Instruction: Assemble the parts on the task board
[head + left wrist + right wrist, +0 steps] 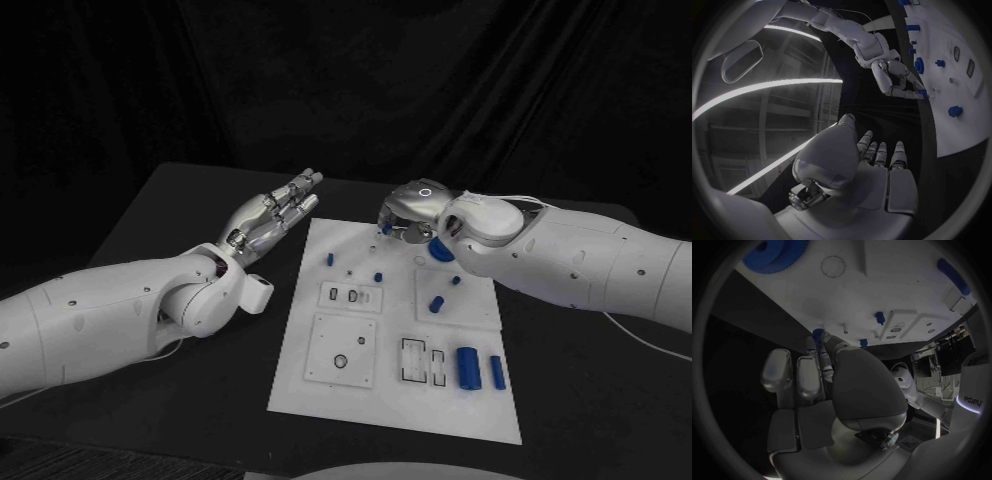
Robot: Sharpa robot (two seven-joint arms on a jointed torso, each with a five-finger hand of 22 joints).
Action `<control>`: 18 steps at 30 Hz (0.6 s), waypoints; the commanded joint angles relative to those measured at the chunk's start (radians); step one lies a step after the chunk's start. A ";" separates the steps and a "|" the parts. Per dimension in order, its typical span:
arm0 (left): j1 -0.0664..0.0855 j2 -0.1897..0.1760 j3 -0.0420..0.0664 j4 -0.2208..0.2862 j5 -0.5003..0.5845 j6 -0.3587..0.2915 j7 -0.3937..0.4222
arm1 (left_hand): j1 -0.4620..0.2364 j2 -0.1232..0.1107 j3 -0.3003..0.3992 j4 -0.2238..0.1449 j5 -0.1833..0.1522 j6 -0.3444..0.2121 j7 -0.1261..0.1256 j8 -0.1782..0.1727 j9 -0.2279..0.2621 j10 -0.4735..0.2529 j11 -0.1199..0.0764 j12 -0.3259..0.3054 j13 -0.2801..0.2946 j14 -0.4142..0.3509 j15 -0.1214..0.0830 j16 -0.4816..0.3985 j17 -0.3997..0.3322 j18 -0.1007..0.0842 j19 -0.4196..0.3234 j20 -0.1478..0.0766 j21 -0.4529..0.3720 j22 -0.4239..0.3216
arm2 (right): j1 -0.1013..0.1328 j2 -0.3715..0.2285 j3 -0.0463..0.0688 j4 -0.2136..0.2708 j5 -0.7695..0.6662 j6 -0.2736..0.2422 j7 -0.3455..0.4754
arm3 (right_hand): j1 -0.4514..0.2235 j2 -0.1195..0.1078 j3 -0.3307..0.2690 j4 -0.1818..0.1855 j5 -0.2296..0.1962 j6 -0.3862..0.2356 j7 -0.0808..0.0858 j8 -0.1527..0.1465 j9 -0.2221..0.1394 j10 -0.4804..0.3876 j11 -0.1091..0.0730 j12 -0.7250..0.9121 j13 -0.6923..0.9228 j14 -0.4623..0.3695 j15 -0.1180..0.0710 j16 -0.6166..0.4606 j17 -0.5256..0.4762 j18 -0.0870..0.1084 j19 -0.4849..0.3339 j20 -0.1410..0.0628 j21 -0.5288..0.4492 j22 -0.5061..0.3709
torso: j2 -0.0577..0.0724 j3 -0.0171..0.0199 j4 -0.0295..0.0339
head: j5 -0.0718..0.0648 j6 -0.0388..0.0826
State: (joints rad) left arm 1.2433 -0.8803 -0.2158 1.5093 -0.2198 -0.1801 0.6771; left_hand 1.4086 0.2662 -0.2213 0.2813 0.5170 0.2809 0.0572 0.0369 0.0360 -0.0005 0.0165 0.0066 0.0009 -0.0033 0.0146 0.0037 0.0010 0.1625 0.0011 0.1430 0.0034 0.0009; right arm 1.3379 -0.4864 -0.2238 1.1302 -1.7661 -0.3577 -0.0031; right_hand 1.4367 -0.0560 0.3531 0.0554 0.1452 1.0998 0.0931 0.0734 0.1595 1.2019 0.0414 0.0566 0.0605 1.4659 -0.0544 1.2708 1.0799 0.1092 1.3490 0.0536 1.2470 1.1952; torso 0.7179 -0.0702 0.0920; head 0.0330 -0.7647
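While left hand point(274, 215) lies spread, right hand point(826, 352) seemingly pinches a blue part point(817, 334).

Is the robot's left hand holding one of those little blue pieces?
No, the left hand is stretched out flat beside the task board with nothing in it.

Task board point(325, 395) lies mid tabletop point(173, 210), long side running away from robot. Left hand point(274, 215) sits just off board's far-left edge, above tabletop, fingers point(303, 185) pointing away. Right hand point(411, 215) is over board's far end, w/ a small part point(440, 252) just beside it. Two cylinder parts point(469, 366) lie side by side near board's near-right corner, right of a slotted plate point(421, 362). Square plate w/ ring point(342, 350) sits near-left on board.
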 commanded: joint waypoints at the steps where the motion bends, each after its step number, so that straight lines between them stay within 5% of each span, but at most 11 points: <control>1: 0.001 0.001 0.001 0.002 -0.002 0.012 0.084 | 0.010 0.001 0.006 0.000 0.004 0.008 0.002 0.007 0.002 0.000 0.007 -0.007 -0.001 0.003 0.007 -0.004 -0.001 0.018 -0.001 0.007 -0.003 -0.001 | -0.003 0.002 0.001 -0.002 -0.009 0.007 -0.001 | -0.004 -0.007 0.002 0.007 -0.004 -0.010 0.001 -0.003 0.000 -0.011 0.000 0.002 0.001 0.017 -0.004 -0.008 -0.005 -0.013 0.000 -0.002 -0.002 -0.002 | 0.000 0.0005 -0.0011 | -0.001 0.001; 18: 0.001 0.004 0.001 -0.003 -0.002 0.012 0.080 | 0.010 0.000 0.006 0.000 0.004 0.012 0.004 0.008 0.002 0.000 0.009 -0.007 -0.001 0.003 0.008 -0.004 -0.001 0.018 -0.001 0.008 -0.003 -0.001 | -0.003 0.015 0.001 -0.012 -0.009 0.005 -0.001 | -0.008 -0.008 0.001 0.013 -0.008 -0.014 0.000 -0.006 -0.001 -0.015 0.000 0.003 0.001 0.013 -0.003 -0.012 -0.010 -0.012 -0.003 -0.001 -0.004 -0.002 | 0.001 0.0006 -0.0017 | 0.002 -0.001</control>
State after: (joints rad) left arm 1.2433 -0.8786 -0.2158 1.5059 -0.2198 -0.1784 0.6771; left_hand 1.4086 0.2662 -0.2214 0.2813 0.5169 0.2868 0.0616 0.0405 0.0370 -0.0012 0.0172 0.0066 0.0011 0.0004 0.0182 0.0037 0.0010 0.1625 0.0011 0.1430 0.0034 0.0011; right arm 1.3376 -0.4728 -0.2238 1.1200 -1.7661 -0.3553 -0.0030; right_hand 1.4328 -0.0596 0.3532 0.0609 0.1413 1.0930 0.0928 0.0726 0.1592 1.1950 0.0414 0.0571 0.0602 1.4659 -0.0544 1.2622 1.0709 0.1092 1.3490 0.0536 1.2470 1.1932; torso 0.7184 -0.0691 0.0912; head 0.0348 -0.7652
